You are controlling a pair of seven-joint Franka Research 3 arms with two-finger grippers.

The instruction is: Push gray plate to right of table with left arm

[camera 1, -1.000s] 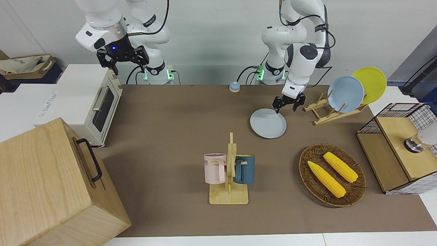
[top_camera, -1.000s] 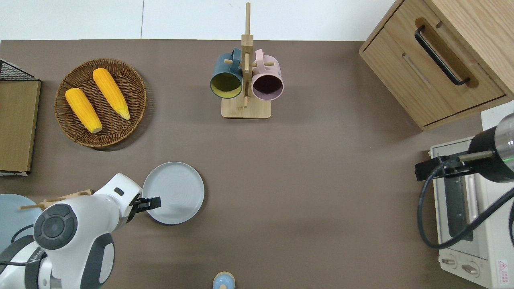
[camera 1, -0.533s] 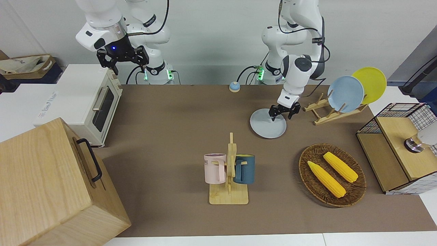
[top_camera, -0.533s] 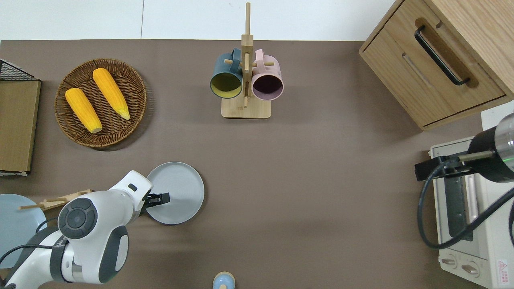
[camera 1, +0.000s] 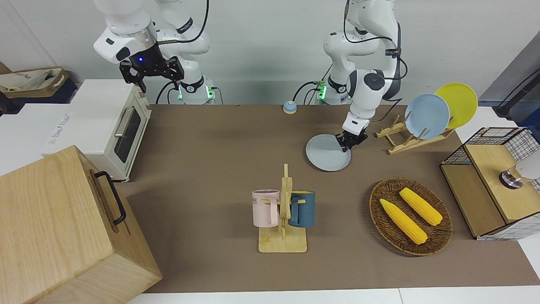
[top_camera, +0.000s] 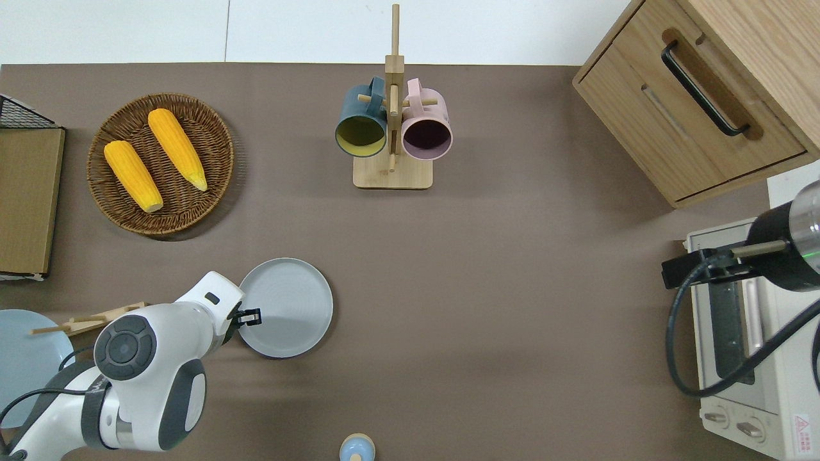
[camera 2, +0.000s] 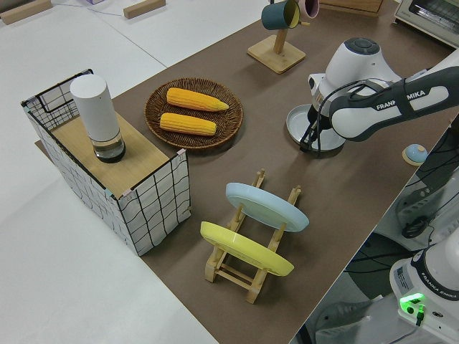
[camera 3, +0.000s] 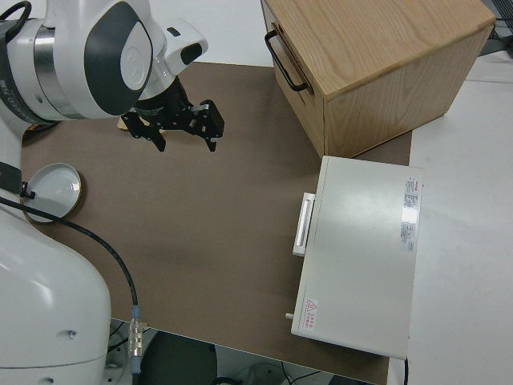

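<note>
Shifted a little toward the right arm's end of the table [camera 1: 211,139] since half a second ago: gray plate [camera 1: 327,159], lying flat on the brown mat, nearer to the robots than the mug rack [camera 1: 283,219] and the corn basket [camera 1: 410,216], beside the plate rack [camera 1: 411,137]. Come down at the plate's rim at the left arm's end: left gripper [camera 1: 348,142], down low, touching that rim in the overhead view. Fingers narrowed compared with before, the plate's rim between them; whether fully shut, cannot tell. Left arm [top_camera: 154,358] bent over the mat near the plate. Right gripper [camera 3: 179,124] parked, fingers spread apart, holding nothing.
</note>
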